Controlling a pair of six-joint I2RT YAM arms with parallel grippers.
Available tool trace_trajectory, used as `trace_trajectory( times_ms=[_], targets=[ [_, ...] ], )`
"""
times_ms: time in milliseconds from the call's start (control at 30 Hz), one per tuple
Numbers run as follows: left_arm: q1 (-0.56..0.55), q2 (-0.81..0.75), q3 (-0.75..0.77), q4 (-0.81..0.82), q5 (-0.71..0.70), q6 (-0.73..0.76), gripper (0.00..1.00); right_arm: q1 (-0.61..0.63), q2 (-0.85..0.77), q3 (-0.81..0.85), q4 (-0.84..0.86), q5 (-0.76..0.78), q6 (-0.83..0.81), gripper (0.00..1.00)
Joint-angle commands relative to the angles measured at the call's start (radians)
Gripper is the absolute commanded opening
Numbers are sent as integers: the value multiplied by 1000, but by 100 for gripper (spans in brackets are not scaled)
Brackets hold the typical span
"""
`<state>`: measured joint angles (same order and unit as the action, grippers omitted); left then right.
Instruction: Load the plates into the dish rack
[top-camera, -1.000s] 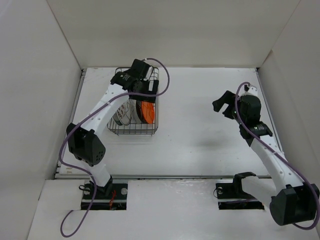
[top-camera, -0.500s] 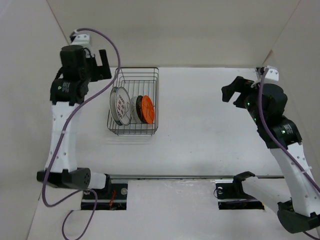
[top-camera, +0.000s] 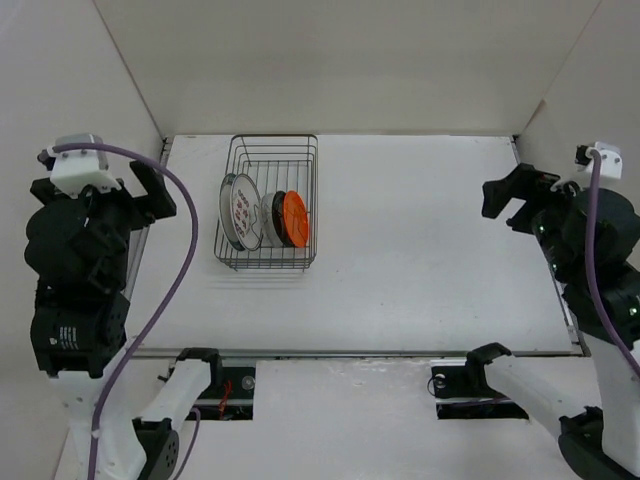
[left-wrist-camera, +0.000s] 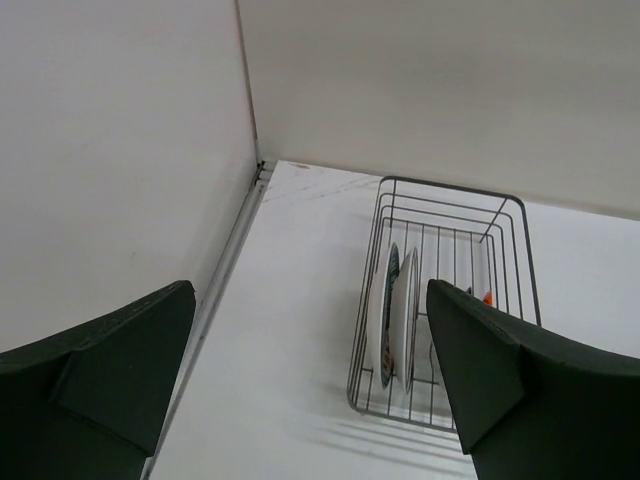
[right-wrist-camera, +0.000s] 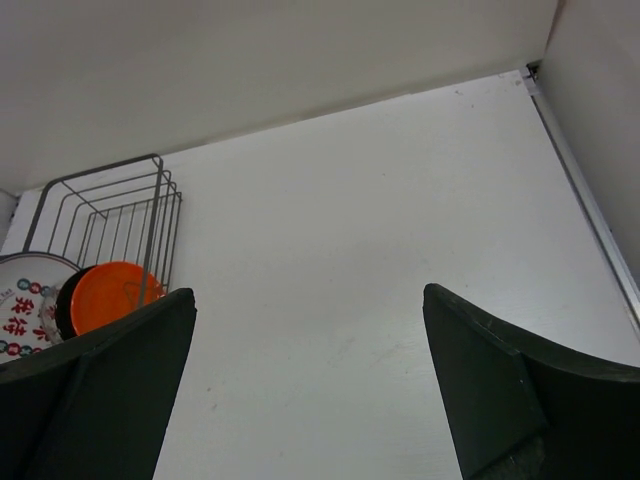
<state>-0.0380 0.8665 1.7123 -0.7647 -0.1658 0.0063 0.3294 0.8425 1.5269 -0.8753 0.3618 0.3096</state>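
rack: dish rack sits far left on the desk, plates upright inside
plates: white plate with red marks second from left, another white plate next, then black plate, orange plate right of it
left gripper: spread wide, empty, by the left wall
right gripper: also wide apart, empty, far right
tip: looks basically done, so park both arms well clear of the wire

White tabletop inside plain white walls, soft even light.

L end effector open, R likewise
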Motion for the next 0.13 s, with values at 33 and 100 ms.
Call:
trace_trajectory(
  times_ms=[33,100],
  targets=[
    [9,-9,-48,-24,-11,-6,100,17,-16,47,-39,25,-18,100],
    [9,-18,-57,-24,-11,-6,100,17,-25,47,-39,13,-18,100]
  ],
)
